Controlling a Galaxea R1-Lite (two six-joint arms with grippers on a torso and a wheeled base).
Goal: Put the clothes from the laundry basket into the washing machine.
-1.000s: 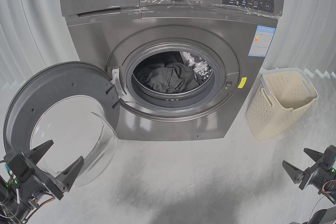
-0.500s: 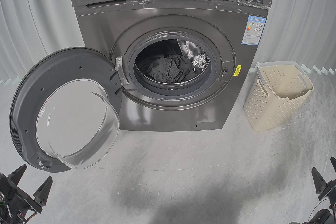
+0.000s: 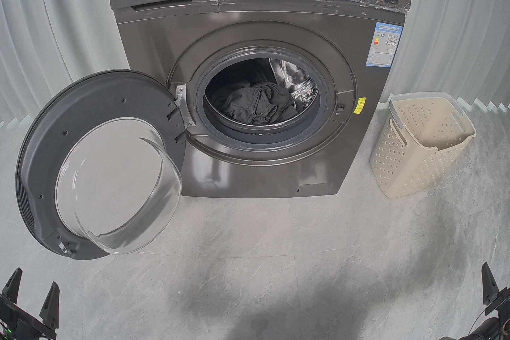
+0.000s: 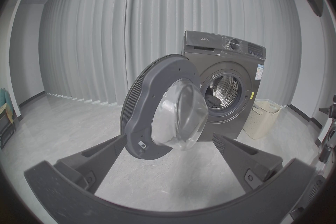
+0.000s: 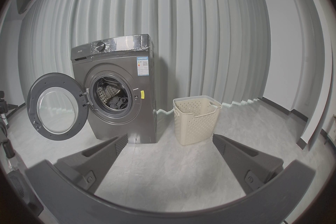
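As door [image 4: 164, 109] fronts left claw [image 4: 168, 137], head view bares clothes [image 3: 255, 103].

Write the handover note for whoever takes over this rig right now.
Grippers: left gripper open, empty, low in front of the door; right gripper open, empty, low on the robot's right.
Things: dark clothes lie in the washing machine drum, door swung open; laundry basket stands on the floor beside it, no clothes visible inside.
Done: loading, apparently.
Left: confirm the basket bottom is bare.
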